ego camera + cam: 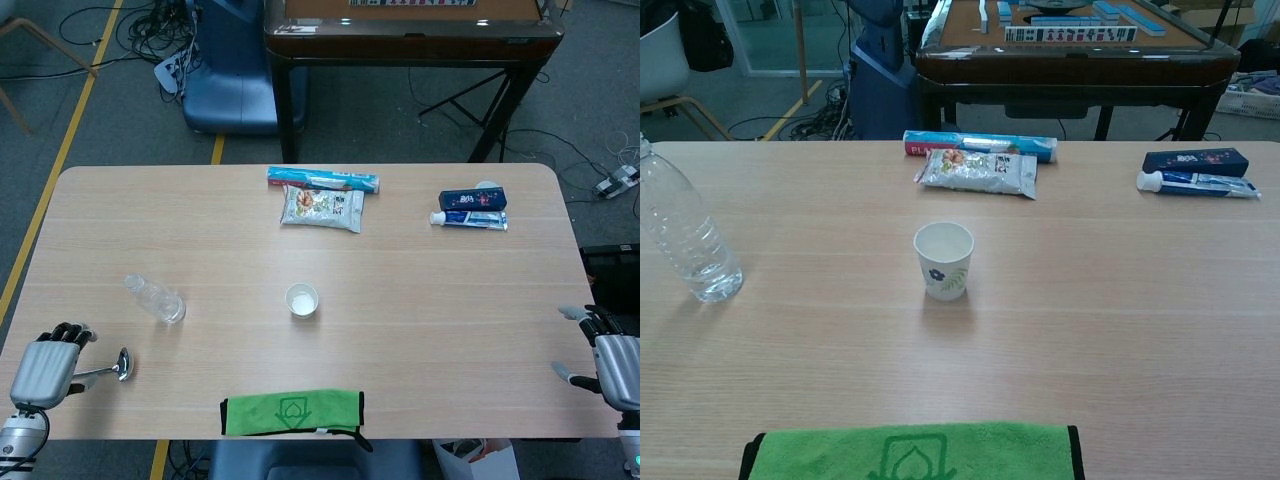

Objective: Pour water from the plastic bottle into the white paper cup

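Both hands empty, left hand [42,368] curled, right hand [612,352] spread; bottle [155,299] stands uncapped, so a clumsy grasp could tip it before reaching cup [301,299].

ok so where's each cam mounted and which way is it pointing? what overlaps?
Head view: high above the near edge, looking steeply down on the whole table; left hand and right hand show at the bottom corners.
Chest view: low at the near edge, looking forward across the tabletop to the room behind; no part of the robot shows.
Shared: plastic bottle, paper cup, green cloth, snack packet, toothpaste.
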{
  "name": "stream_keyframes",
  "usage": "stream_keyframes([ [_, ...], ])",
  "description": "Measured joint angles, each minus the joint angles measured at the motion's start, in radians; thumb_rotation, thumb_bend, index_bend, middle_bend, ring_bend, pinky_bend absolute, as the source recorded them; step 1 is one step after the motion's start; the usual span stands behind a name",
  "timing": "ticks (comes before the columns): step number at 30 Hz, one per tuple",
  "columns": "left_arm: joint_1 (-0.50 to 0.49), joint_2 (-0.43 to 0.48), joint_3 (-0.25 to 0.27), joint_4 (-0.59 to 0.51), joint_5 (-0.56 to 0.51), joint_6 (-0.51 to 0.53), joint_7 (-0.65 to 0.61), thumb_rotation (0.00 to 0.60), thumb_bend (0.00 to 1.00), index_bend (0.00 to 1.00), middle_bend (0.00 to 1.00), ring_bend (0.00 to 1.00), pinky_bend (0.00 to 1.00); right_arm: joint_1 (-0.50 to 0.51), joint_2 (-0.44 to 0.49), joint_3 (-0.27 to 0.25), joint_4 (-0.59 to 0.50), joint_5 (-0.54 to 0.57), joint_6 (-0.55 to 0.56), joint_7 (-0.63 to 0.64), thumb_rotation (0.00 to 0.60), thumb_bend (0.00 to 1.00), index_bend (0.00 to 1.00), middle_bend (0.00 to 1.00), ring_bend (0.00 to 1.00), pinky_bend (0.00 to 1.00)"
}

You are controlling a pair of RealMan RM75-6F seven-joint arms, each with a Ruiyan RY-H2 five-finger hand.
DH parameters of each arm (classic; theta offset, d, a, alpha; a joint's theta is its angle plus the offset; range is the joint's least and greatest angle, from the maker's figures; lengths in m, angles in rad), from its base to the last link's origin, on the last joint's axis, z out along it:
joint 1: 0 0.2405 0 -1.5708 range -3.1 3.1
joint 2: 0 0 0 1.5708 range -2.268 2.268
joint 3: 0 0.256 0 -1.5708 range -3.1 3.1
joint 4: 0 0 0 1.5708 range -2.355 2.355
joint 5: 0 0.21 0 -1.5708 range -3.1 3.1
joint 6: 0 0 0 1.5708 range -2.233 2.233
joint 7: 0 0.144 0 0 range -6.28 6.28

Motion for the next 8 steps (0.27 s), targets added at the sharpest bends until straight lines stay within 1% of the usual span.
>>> stream_keyframes([
  [3,0.004,-0.003,0.011,-0.016,0.012,-0.009,0.028,0.600,0.00,0.40,0.32,0.26,0.46,-0.002,0.000,-0.002,-0.001,-0.009,0.006,-0.004,0.600,0.08,0.26,0.32,0.18,0.34],
  [8,0.007,-0.009,0.011,-0.016,0.016,-0.020,0.028,0.600,0.00,0.40,0.32,0.26,0.46,-0.009,0.001,-0.010,-0.010,-0.043,0.032,-0.011,0.600,0.08,0.26,0.32,0.19,0.34],
])
